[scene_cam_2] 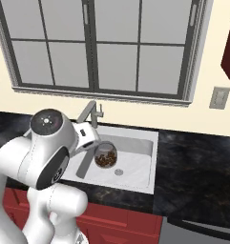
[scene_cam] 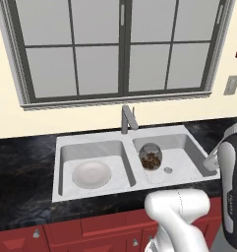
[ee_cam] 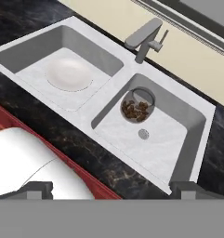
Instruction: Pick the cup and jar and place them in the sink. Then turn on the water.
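Tool [ee_cam: 111, 189]: bottom edge of the hand view, fingertips set wide apart, holding nothing, high above the sink
Counter [scene_cam: 21, 172]: black stone along the lower frame
Sink [scene_cam: 93, 140]: jar [scene_cam: 150, 156] stands in the right basin near the drain; a white dish [scene_cam: 91, 174] sits in the left
Cup: I cannot tell where it is
Faucet [scene_cam: 127, 118]: centre back, no stream
Risk: running water before the cup is in skips a step; a descending tool could knock the jar

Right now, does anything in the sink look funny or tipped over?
No. The jar in the right basin of the sink stands upright, brown pieces still inside, near the drain. A white dish sits flat in the left basin. Nothing looks spilled.
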